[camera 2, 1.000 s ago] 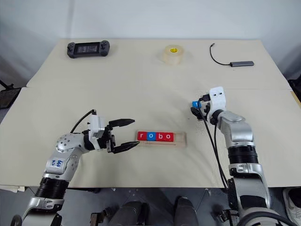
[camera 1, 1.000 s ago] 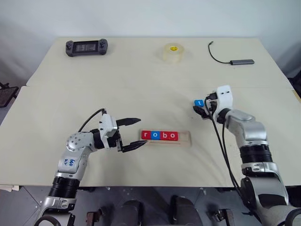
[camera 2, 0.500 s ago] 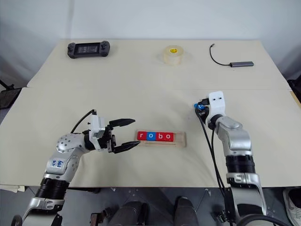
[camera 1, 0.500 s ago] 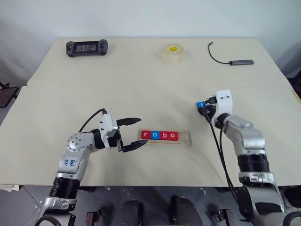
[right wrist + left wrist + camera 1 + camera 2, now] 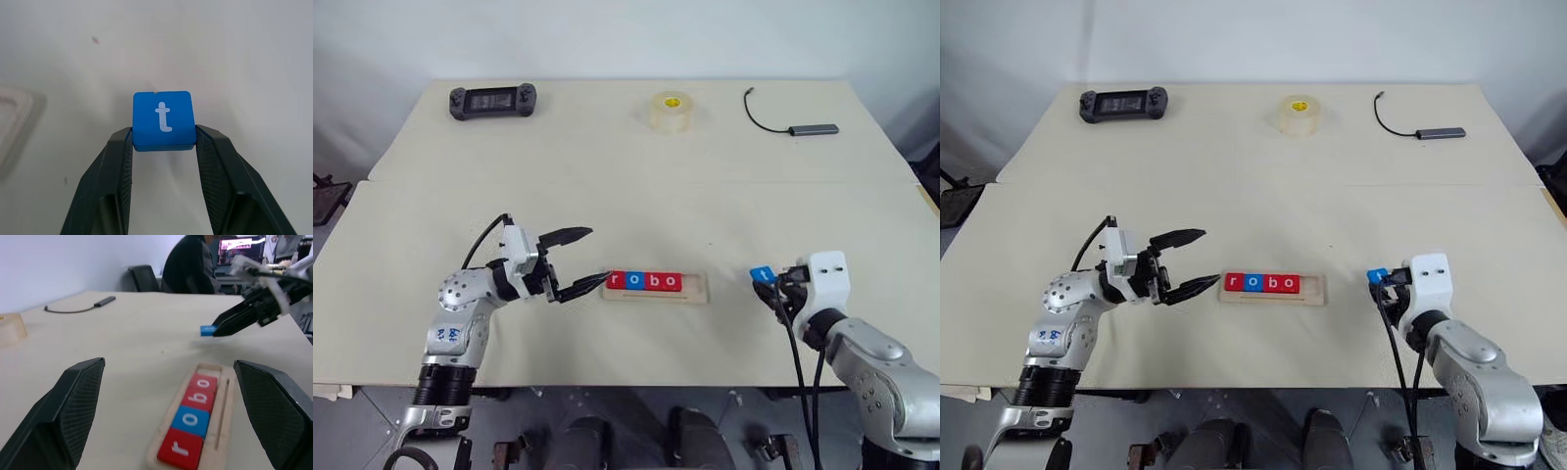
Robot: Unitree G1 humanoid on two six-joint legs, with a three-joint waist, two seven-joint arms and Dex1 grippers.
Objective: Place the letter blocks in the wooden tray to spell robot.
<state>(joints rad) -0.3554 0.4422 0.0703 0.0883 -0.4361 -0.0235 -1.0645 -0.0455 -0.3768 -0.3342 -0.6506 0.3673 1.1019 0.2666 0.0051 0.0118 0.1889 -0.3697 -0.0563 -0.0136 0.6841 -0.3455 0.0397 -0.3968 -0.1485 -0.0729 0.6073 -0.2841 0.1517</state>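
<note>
The letter blocks are split: four of them (image 5: 646, 281) sit in a row in the wooden tray (image 5: 701, 291), reading r, o, b, o in red, blue, red, red, filling it from its left end and leaving the right-hand slot bare. The fifth, the blue t block (image 5: 163, 120), is off the surface, pinched by its two side edges between the jaws of my right gripper (image 5: 771, 286), letter face up and plain to read in the right wrist view. I see that gripper well to the right of the tray, apart from it.

My left gripper (image 5: 578, 259) hangs just off the tray's left end with its jaws spread wide and nothing between them; the lower finger's tip is well above the tray's rim.

On the far side of the pale surface (image 5: 607, 166) lie a black handheld controller (image 5: 493, 99), a roll of tape (image 5: 670, 110) and a cabled adapter (image 5: 815, 128).
</note>
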